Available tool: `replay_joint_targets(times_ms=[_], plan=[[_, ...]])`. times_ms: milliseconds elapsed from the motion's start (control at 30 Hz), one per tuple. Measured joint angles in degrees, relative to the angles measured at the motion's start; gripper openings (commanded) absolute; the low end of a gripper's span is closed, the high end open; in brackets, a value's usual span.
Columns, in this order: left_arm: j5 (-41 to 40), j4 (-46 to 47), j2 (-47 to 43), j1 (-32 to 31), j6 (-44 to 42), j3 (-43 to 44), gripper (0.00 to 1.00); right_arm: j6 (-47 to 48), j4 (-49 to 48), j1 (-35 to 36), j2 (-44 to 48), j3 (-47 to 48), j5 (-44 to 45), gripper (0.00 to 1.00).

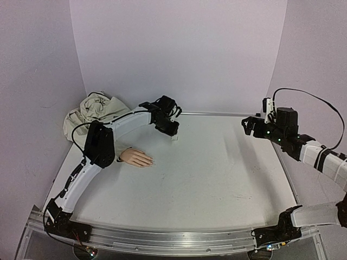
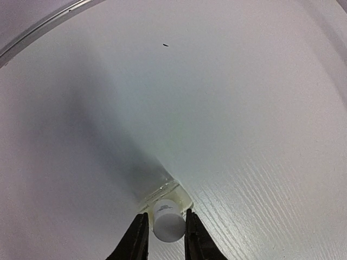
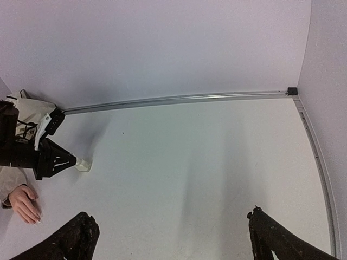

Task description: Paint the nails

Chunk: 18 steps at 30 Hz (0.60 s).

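The peach mannequin hand (image 1: 136, 157) lies flat at the table's left, its fingers pointing right; its nails are too small to make out. It also shows in the right wrist view (image 3: 24, 203). A small clear bottle with a white cap (image 1: 175, 138) stands on the table behind it. My left gripper (image 1: 172, 129) is right over the bottle. In the left wrist view the left gripper (image 2: 165, 215) has its jaws narrowly apart on either side of the white cap (image 2: 167, 226), with a thin gap on the left. My right gripper (image 1: 249, 125) is wide open and empty at the far right.
The beige fabric sleeve (image 1: 95, 111) is bunched up at the back left corner, behind my left arm. A metal rail (image 3: 179, 99) runs along the table's back edge below the white walls. Bare white table (image 1: 217, 168) lies between the arms.
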<state>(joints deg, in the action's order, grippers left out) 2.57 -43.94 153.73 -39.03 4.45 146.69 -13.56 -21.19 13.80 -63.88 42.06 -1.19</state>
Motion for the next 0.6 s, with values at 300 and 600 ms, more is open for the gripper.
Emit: replay_joint_targets(times_ms=[300, 600], plan=[[0.7, 1.3, -1.9, 0.0, -0.2, -3.2, 0.0, 0.0, -0.9, 0.0, -3.9, 0.0, -5.4, 0.98], [5.7, 0.1, -14.7, 0.0, 3.0, -17.2, 0.0, -0.5, -4.6, 2.2, -9.6, 0.0, -16.9, 0.98]])
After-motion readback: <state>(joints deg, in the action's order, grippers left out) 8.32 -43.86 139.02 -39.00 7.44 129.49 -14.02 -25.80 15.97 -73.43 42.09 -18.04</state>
